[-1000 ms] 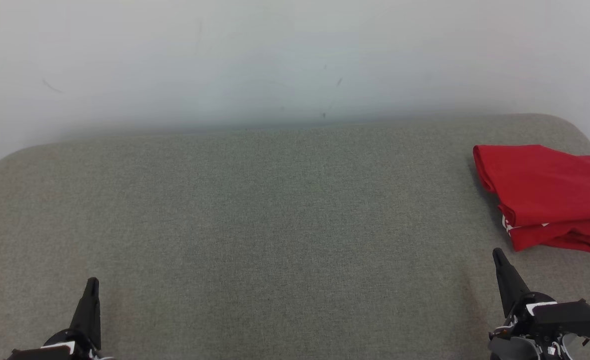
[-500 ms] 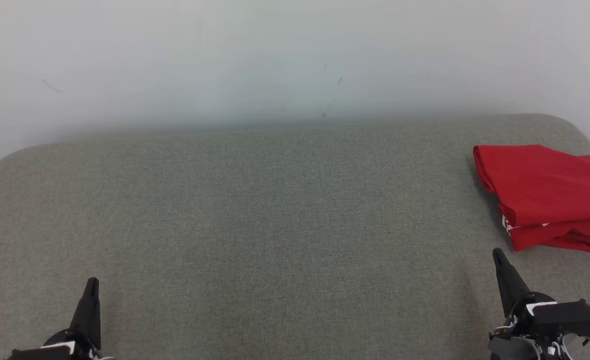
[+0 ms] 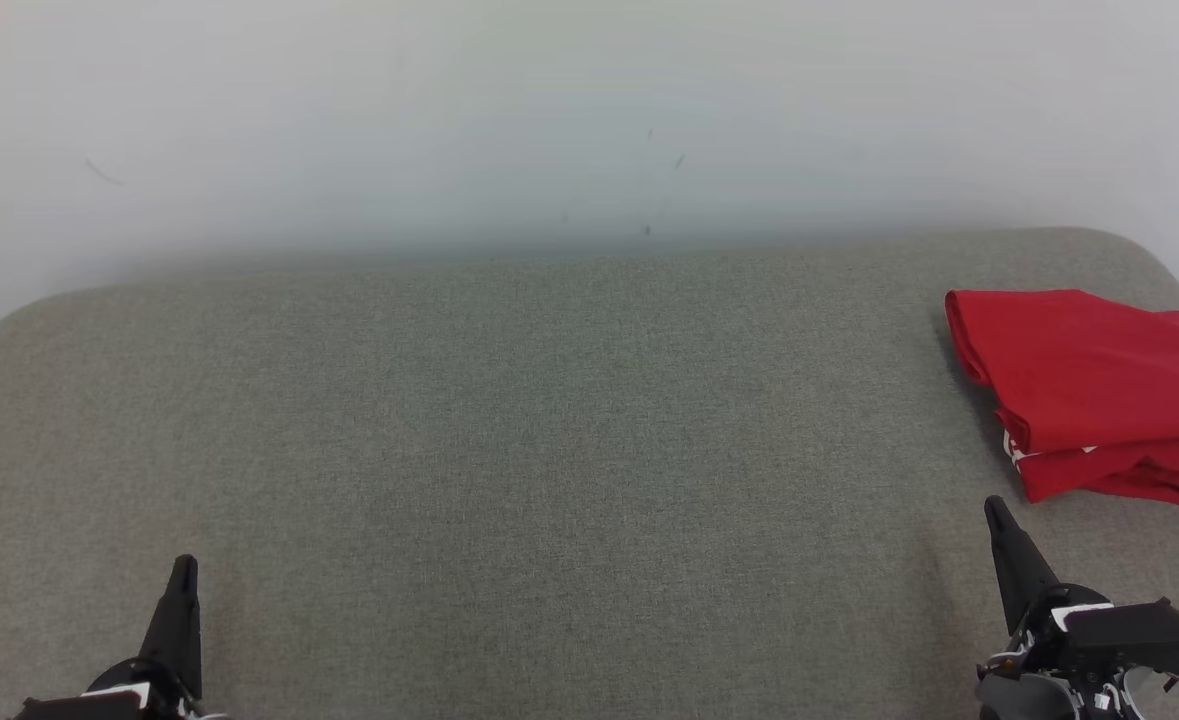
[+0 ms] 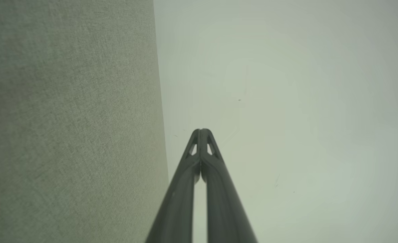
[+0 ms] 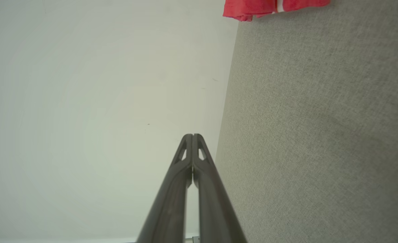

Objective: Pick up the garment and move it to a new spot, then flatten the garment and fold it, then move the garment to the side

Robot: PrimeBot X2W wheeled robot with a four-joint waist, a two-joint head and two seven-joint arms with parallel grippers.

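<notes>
The red garment point(image 3: 1089, 390) lies folded in a neat stack at the far right of the grey upholstered surface point(image 3: 549, 450), a bit of white trim showing at its front edge. A strip of the garment point(image 5: 273, 8) also shows at the top of the right wrist view. My right gripper point(image 3: 994, 510) is shut and empty, a short way in front of the garment and apart from it. My left gripper point(image 3: 184, 565) rests shut and empty at the lower left. Each wrist view shows that arm's fingertips pressed together, the left gripper point(image 4: 201, 131) and the right gripper point(image 5: 192, 136).
A pale wall point(image 3: 549, 120) rises right behind the grey surface. The surface's rounded corners fall away at the far left and far right, with the garment near the right edge.
</notes>
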